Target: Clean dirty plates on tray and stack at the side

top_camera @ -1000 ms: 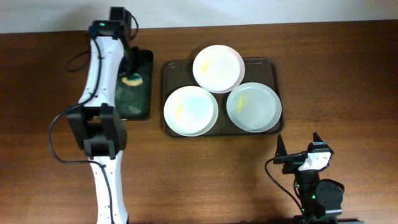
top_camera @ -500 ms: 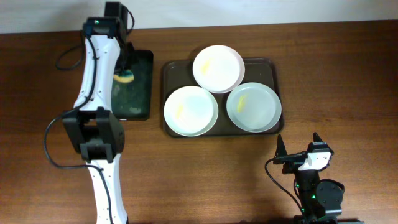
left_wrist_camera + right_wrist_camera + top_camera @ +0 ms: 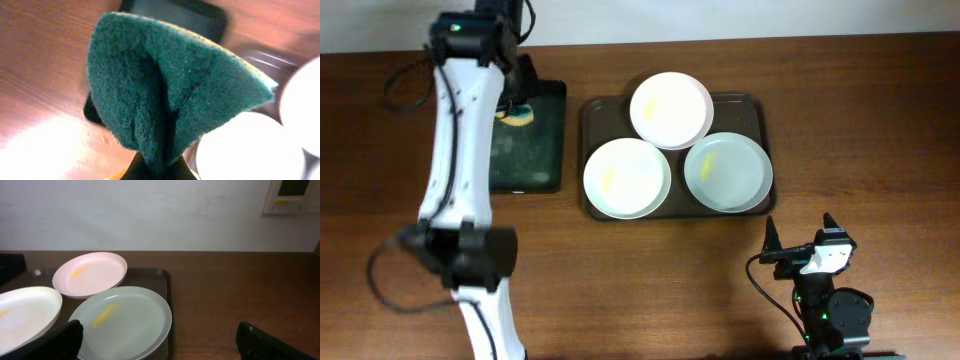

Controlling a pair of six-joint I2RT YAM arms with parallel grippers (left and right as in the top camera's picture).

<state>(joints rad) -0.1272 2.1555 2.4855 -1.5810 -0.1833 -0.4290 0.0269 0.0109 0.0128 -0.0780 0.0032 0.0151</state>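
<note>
Plates [image 3: 627, 177] smeared, on tray [image 3: 595, 120]; left tool [image 3: 159, 169] pinches scouring pad [image 3: 165, 90] left of tray, presumably for wiping; right tool [image 3: 800, 230] spread.

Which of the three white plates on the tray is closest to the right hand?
The round white plate at the right end of the dark rectangular tray. It lies just ahead of the right hand; the other two sit farther left.

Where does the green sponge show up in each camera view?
Overhead: sponge upper left, beside the left arm, over the black tray.
Left wrist: sponge fills the centre, black tray behind it at top.
Right wrist: not in it.
Shared landmark: the black tray.
</note>
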